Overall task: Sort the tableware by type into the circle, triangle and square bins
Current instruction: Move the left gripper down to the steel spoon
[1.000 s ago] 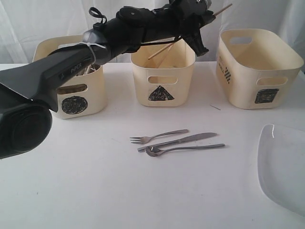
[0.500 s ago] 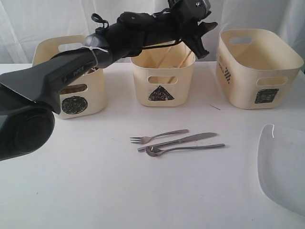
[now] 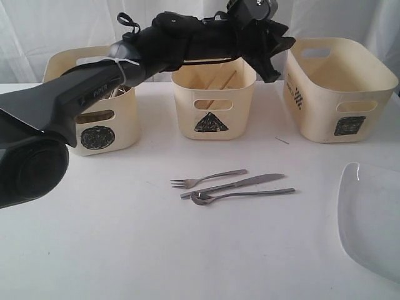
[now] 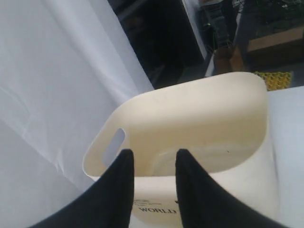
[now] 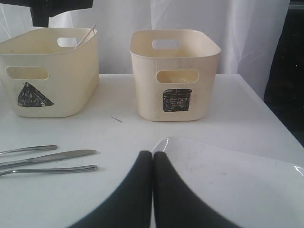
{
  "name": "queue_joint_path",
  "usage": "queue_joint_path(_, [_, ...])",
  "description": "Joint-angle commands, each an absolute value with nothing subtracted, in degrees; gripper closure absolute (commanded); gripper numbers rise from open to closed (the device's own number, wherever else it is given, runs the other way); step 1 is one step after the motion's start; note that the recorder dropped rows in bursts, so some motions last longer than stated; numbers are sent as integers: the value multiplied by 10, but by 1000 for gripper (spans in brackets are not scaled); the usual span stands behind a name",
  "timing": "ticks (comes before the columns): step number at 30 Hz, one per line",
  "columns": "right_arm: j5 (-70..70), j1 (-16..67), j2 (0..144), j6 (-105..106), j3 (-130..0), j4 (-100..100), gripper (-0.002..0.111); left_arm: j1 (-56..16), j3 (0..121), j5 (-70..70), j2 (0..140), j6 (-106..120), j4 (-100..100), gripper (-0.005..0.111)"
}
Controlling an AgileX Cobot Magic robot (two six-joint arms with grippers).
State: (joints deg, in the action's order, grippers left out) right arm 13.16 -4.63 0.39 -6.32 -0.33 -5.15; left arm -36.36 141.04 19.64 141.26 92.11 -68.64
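Steel fork, knife, spoon — thin, stiff, probably slick, lying flat and close together; pinch each mid-handle. Left gripper parted, empty; right gripper closed on nothing.

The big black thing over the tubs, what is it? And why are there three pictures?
It is a robot arm. The robot has two, each ending in a gripper, a two-fingered pincher. One picture comes from a camera watching the table; the other two from small cameras on the wrists. The left gripper is open and empty, up by the tubs. The right gripper is shut, holding nothing, near the clear plate. On the table lie a fork, a knife and a spoon. Behind stand the circle tub, the triangle tub with a chopstick inside, and the square tub.
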Motion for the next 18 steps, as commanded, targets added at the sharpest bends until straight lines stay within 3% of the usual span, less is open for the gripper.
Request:
queue_joint_path(1, [127,-45,0,-62,0,-53,108,-363,1414,274,1386,825,-587,71])
queue_joint_path(8, [127,-45,0,-62,0,-53,108,-363,1414,377,1366,685,-466,71])
queue_joint_path(14, [127,-45,0,-62,0,-53,108,-370,1414,497,1363,565,-375,84])
queue_joint_path(18, [127,-45,0,-62,0,-53,108,-379,1414,563,1359,494,-294,83])
